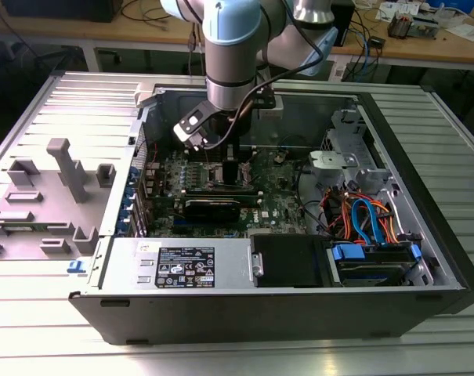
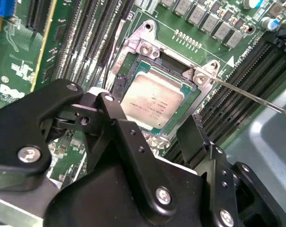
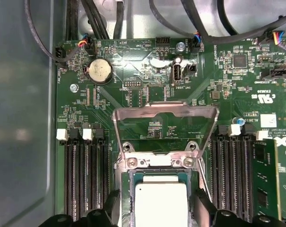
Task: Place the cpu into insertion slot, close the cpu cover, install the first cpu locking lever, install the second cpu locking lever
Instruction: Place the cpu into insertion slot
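The cpu (image 3: 160, 203) lies flat in the insertion slot (image 3: 126, 189), silver top up; in the second wrist view the cpu (image 2: 152, 97) also sits level inside the slot's rim (image 2: 125, 71). My gripper (image 3: 157, 197) is open just above it, one black finger (image 3: 112, 208) on each side with a small gap to the chip. The cpu cover (image 3: 164, 109) stands raised on its hinge, with the board visible through its window. A thin locking lever (image 2: 256, 100) sticks out free beside the socket. In the exterior view the gripper (image 1: 221, 160) hangs inside the computer case.
Black memory slots (image 3: 83, 179) flank the socket on both sides. A coin battery (image 3: 99, 71) and cables (image 3: 62, 47) lie beyond the cover. The case (image 1: 425, 196) holds a power supply (image 1: 182, 262) and a drive bay with orange and blue cables (image 1: 362, 219). A grey fixture (image 1: 60, 168) stands on the exterior view's left.
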`<control>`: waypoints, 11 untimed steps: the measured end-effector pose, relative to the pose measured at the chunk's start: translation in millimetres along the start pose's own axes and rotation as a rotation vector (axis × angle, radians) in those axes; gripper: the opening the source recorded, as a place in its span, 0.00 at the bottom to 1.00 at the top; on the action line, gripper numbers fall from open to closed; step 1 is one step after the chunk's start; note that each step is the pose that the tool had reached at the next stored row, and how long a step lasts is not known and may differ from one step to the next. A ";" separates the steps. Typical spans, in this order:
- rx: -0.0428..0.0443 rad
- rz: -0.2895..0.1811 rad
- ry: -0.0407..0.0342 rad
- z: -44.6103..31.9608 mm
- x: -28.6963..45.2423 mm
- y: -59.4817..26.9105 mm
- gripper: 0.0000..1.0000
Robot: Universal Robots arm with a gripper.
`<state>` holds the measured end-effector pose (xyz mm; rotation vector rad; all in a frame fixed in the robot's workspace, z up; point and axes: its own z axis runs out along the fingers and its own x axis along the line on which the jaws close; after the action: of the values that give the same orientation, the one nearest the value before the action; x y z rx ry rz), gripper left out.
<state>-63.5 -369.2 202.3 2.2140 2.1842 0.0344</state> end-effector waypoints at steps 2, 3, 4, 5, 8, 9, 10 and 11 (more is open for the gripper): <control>0.0010 0.000 0.0000 -4.5 0.0 0.4 0.72; 0.0021 0.000 0.0000 -7.3 -0.1 0.7 0.72; 0.0029 0.000 -0.0002 -9.0 -0.1 1.0 0.72; 0.0075 0.000 -0.0046 -19.7 -0.1 2.7 0.51; 0.0101 -0.001 -0.0056 -23.8 -0.1 3.6 0.11; 0.0102 -0.001 -0.0056 -23.8 -0.1 3.6 0.11; 0.0101 -0.001 -0.0057 -23.8 -0.1 3.6 0.11; 0.0102 -0.001 -0.0057 -23.8 -0.1 3.6 0.11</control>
<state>-60.8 -369.2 226.2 2.2159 2.1871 0.0170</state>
